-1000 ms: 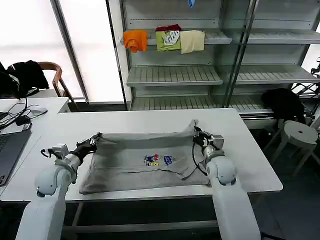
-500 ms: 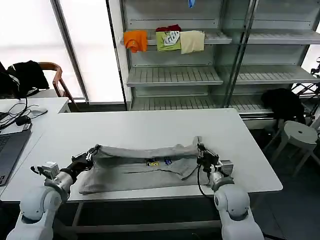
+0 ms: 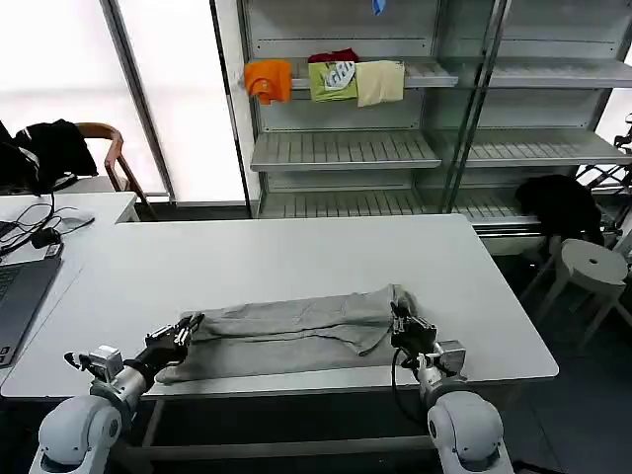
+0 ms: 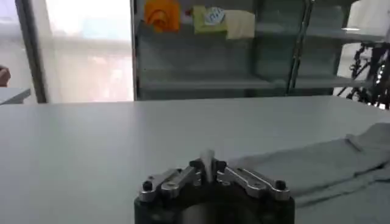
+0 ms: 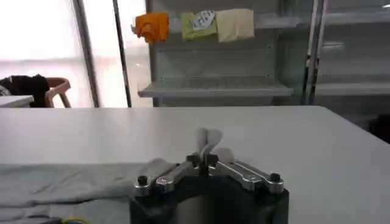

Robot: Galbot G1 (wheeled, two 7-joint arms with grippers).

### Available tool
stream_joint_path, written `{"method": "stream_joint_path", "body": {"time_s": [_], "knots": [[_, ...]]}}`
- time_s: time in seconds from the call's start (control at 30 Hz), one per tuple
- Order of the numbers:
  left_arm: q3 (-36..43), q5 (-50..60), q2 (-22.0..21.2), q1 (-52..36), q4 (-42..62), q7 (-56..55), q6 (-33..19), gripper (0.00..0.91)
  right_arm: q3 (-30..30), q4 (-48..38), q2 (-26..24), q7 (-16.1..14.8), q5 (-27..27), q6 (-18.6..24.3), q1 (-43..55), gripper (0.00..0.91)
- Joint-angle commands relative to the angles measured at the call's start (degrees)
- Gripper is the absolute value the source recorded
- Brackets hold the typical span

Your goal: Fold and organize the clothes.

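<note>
T-shirt [image 3: 291, 331] folded into a band on table [image 3: 296, 262] near edge | left gripper [image 3: 188, 326] pinches its left end | right gripper [image 3: 397, 318] pinches its right end

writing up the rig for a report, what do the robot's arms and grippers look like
Both arms have smooth, rounded white shells. Each ends in a black gripper: the left gripper and the right gripper have dark fingers on silvery metal linkage bars with black bolts, seen up close in the wrist views. A small grey box sits at each wrist, and a thin black cable loops beside the right one.
</note>
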Motion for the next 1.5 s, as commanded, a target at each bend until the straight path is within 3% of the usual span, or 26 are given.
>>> {"method": "stream_joint_path", "body": {"time_s": [0.03,0.23,0.4,0.47,0.53,0.57,0.63,0.8,1.03,1.1,1.13,1.17,1.23,1.5], "knots": [[0.0,4.7,-0.5,2.2,-0.7,-0.6,-0.5,0.907,0.4,1.1,-0.2,2.7,-13.1,0.4,-3.0,0.907],[-0.6,5.1,-0.7,2.3,-0.6,-1.6,-0.3,0.907,1.8,0.3,-1.0,4.4,-17.4,0.0,-3.8,0.907],[-1.2,4.9,-1.9,3.3,-1.5,-4.8,-0.7,0.907,3.7,0.6,-1.2,4.5,-15.5,0.1,-3.8,0.907],[-1.2,5.0,-3.1,4.3,-1.7,-7.5,-2.1,0.907,5.0,1.7,-1.2,4.5,-11.8,0.3,-3.6,0.907],[-1.2,4.9,-4.1,5.1,-1.9,-9.8,-2.2,0.907,6.4,3.1,-1.2,4.5,-2.7,0.3,-3.4,0.907],[-1.0,4.8,-4.5,5.7,-2.0,-11.5,-2.4,0.907,7.4,4.2,-1.3,4.5,4.9,-0.1,-3.0,0.907],[-0.4,4.9,-5.2,6.5,-2.4,-13.4,-2.8,0.907,9.2,5.5,-1.5,4.8,10.7,-0.4,-1.8,0.907],[0.7,5.1,-6.4,6.0,-2.6,-16.6,-2.7,0.907,11.0,7.6,-2.3,5.1,15.5,-2.6,0.4,0.907],[1.8,6.1,-7.0,5.2,-2.5,-17.6,-0.9,0.907,10.7,8.3,-1.9,5.3,16.1,-3.5,1.5,0.907],[1.8,6.2,-7.2,4.9,-2.3,-17.5,-0.6,0.584,10.6,8.1,-1.7,5.3,16.1,-3.5,1.4,0.907],[1.9,6.2,-7.3,4.6,-2.1,-17.5,-0.3,0.584,10.6,8.1,-1.7,5.3,16.1,-3.5,1.5,0.907],[1.9,6.1,-7.4,4.6,-2.0,-17.5,-0.2,0.171,10.6,8.0,-1.7,5.4,16.2,-3.5,1.5,0.907],[2.1,6.1,-7.4,4.7,-2.0,-17.4,0.0,0.050,10.7,8.0,-1.6,5.3,16.4,-3.5,1.5,0.907],[3.2,7.0,-7.9,4.5,-1.8,-16.7,0.4,0.010,10.9,7.8,-1.6,6.1,17.3,-3.7,1.7,0.907]]}}
